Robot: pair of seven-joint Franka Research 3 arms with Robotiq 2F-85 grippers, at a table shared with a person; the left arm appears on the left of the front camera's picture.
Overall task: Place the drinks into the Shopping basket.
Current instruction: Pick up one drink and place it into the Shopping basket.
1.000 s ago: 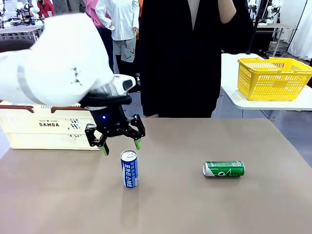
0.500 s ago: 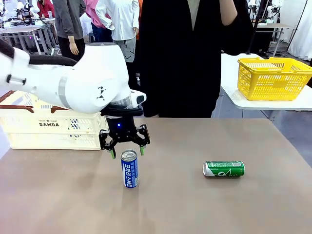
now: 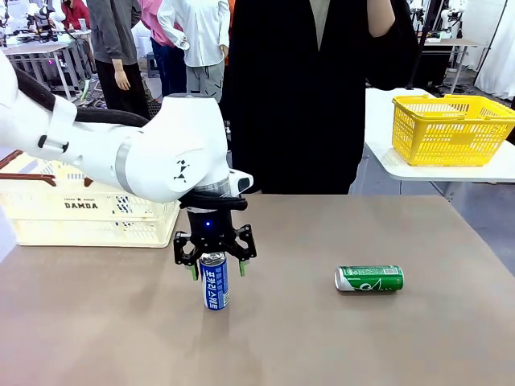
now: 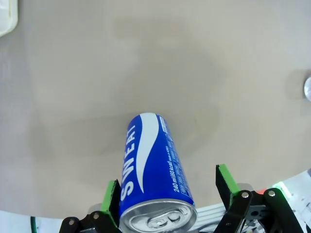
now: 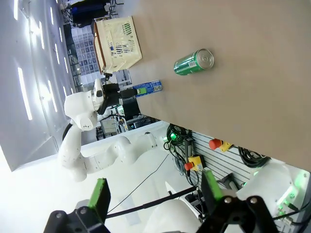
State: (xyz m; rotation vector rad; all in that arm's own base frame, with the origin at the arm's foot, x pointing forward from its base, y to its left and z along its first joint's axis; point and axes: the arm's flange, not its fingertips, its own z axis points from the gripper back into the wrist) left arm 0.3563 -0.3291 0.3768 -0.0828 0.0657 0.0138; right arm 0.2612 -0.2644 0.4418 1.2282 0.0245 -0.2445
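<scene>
A blue can with white lettering stands upright on the table, left of centre. My left gripper hangs straight over it, open, its green-padded fingers on either side of the can's silver top without touching. The left wrist view shows the blue can between the spread fingertips. A green can lies on its side to the right, also seen in the right wrist view as the green can. The cream Shopping basket sits at the table's left edge. My right gripper stands open, high above the table.
A person in black stands at the far side of the table. A yellow mesh basket rests on a white side table at the right. Bare brown tabletop lies between and in front of the cans.
My left arm has swung right and down, bringing the open gripper from beside the basket to directly over the blue can's top. The cans have not moved.
</scene>
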